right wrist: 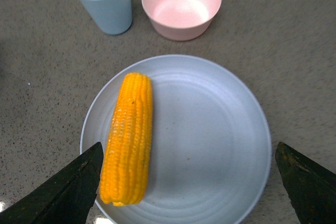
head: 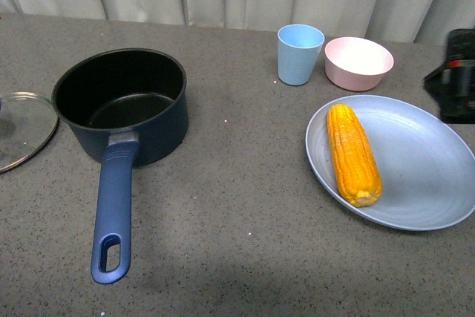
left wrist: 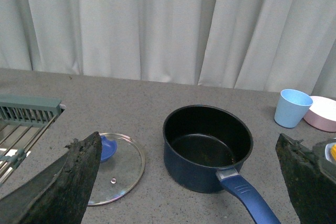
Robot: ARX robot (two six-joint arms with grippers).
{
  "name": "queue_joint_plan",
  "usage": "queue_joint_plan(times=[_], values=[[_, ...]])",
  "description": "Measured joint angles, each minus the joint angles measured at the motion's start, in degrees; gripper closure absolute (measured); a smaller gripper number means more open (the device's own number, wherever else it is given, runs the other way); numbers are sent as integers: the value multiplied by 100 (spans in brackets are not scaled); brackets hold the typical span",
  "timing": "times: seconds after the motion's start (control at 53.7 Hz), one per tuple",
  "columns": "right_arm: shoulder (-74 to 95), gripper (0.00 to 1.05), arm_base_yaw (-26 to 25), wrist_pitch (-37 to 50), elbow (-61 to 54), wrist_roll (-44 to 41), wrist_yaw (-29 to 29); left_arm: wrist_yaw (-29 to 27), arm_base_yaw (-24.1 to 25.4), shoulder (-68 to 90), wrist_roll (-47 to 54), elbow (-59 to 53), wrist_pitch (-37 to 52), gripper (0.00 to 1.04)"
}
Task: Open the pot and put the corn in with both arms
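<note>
The dark navy pot (head: 152, 135) stands uncovered at the left of the table, its black inside empty and its blue handle (head: 113, 209) pointing toward me. Its glass lid (head: 22, 128) lies flat to the pot's left. The yellow corn (head: 354, 154) lies on a pale blue plate (head: 430, 172) at the right. My left gripper (left wrist: 187, 139) is open, held above and back from the pot (left wrist: 189, 174) and lid (left wrist: 118, 166). Over the plate (right wrist: 210, 145) my right gripper (right wrist: 189, 148) hangs open, with the corn (right wrist: 128, 137) next to one finger (right wrist: 68, 192), not touching it.
A light blue cup (head: 300, 53) and a pink bowl (head: 358, 62) stand behind the plate. Part of the right arm (head: 454, 76) shows at the right edge. A grey dish rack (left wrist: 26, 124) sits left of the lid. Curtains close off the far side.
</note>
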Motion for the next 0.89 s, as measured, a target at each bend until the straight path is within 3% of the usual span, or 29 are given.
queue_joint_plan(times=[0.261, 0.689, 0.782, 0.894], values=[[1650, 9, 407, -1150, 1259, 549, 214, 0, 0, 0, 0, 0, 0, 6], [3086, 10, 455, -1438, 2376, 944, 114, 0, 0, 0, 2, 0, 0, 6], [3220, 21, 455, -1508, 2463, 960, 94, 0, 0, 0, 2, 0, 0, 6], [3394, 46, 455, -1646, 2601, 1012, 20, 0, 0, 0, 0, 0, 0, 6]])
